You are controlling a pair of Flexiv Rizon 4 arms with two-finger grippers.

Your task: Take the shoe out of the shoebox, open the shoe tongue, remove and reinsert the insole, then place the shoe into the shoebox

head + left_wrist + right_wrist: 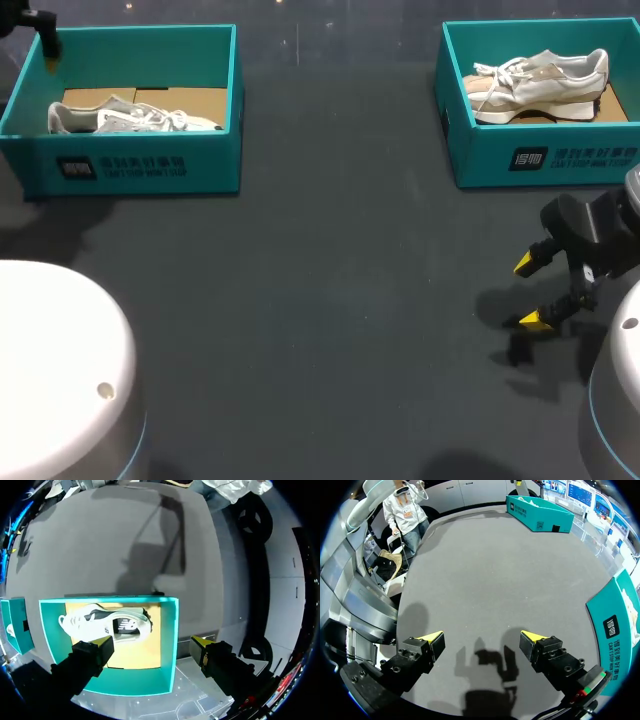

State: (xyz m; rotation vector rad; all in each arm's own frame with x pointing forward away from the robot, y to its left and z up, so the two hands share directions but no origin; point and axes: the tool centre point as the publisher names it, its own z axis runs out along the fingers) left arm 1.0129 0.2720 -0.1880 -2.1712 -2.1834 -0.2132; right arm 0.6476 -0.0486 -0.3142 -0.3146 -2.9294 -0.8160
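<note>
Both spread: left pincer (152,642) above shoebox (170,630), right pincer (482,636) above table (485,570).

My right gripper (482,639) hangs wide open over the grey worktop (485,570), a teal cardboard shoebox (614,625) near beside it.

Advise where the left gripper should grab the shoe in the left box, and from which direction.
Come straight down from above: the shoebox walls block any side approach. The shoe seems to lie on its side along the box, so pinch across its midfoot, sole to laces, probably its easiest span. The left gripper hangs open over the box. The finger nearest the long wall may get little room.
</note>
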